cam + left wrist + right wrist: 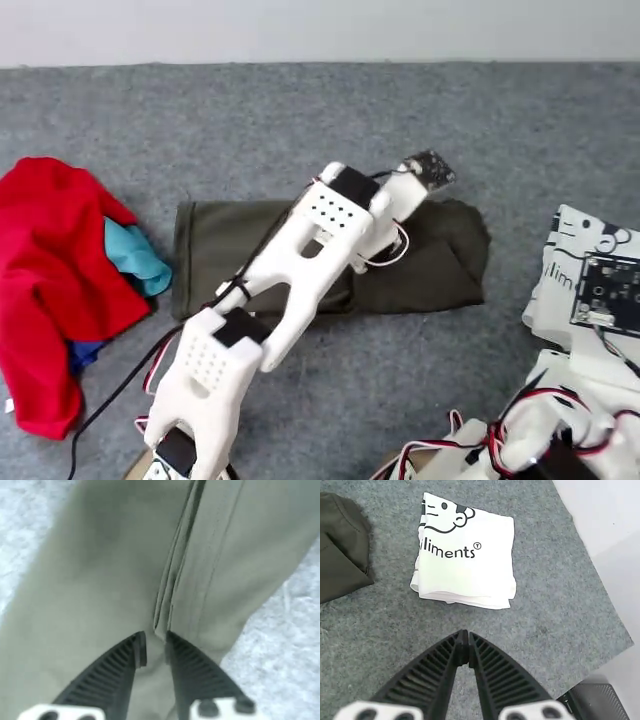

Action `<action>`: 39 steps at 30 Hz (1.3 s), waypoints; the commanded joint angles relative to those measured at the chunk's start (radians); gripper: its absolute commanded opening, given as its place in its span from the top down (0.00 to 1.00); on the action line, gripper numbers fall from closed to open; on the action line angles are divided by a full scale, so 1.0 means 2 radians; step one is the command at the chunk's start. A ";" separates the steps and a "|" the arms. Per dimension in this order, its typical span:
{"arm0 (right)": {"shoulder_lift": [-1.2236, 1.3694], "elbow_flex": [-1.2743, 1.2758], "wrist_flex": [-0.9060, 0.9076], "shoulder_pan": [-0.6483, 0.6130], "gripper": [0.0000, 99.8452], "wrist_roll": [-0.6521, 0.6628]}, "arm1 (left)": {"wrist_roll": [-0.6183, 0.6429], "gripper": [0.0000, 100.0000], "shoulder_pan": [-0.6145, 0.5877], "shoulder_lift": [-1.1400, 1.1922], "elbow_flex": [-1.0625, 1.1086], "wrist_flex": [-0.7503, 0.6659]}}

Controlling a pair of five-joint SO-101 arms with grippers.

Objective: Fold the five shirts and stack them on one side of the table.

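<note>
One green shirt (430, 270) lies part-folded on the counter (300, 120); the left tool (155, 645) is just over its crease, jaws narrow; the right tool (468, 642) closed, empty. Likely soft and limp: grip doubled edges to lift layers together

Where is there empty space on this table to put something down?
The widest bare strip runs along the far edge, between the wall and the olive shirt. Smaller bare patches lie between the olive shirt and the folded white shirt, and in front of it, beside the left arm. It is crowded by the red shirt pile.
</note>
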 commanded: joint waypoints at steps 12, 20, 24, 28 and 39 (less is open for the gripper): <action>0.001 0.002 0.020 0.003 0.99 0.005 | 0.052 0.80 -0.196 -0.128 -0.003 0.092; 0.003 0.002 0.020 0.002 0.99 0.005 | 0.023 0.81 -0.361 -0.126 0.098 0.041; 0.003 0.002 0.020 0.002 0.99 0.005 | -0.003 0.81 -0.437 -0.097 0.173 -0.041; 0.003 0.002 0.020 0.002 0.99 0.005 | -0.032 0.81 -0.526 -0.061 0.202 -0.080; 0.000 0.002 0.020 0.002 0.99 0.005 | -0.074 0.81 -0.615 -0.051 0.129 -0.021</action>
